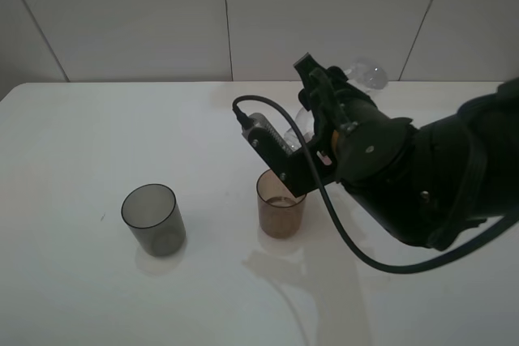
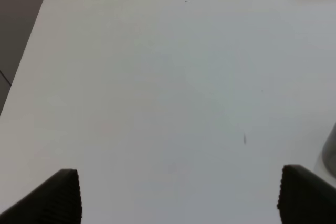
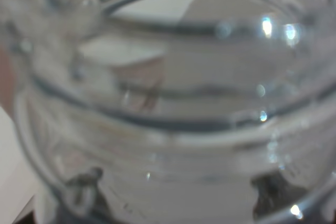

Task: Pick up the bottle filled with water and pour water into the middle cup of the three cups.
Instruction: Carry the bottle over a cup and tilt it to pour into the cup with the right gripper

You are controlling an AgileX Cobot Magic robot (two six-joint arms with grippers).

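Note:
My right gripper [image 1: 324, 95] is shut on the clear bottle [image 1: 366, 75] and holds it tilted, neck down, right above the amber-brown middle cup [image 1: 280, 208]. The bottle's ribbed clear wall fills the right wrist view [image 3: 173, 103], blurred. The smoky grey cup [image 1: 152, 218] stands upright to the left of the amber cup. The mauve-pink cup is hidden behind my right arm. My left gripper [image 2: 178, 195] is open and empty above bare table, out of the exterior view. The grey cup's edge shows in the left wrist view [image 2: 331, 153].
The white table [image 1: 81, 143] meets a tiled wall at the back. My right arm's shadow lies on the table just in front of the amber cup. My right arm's black cable [image 1: 349, 241] loops beside the amber cup.

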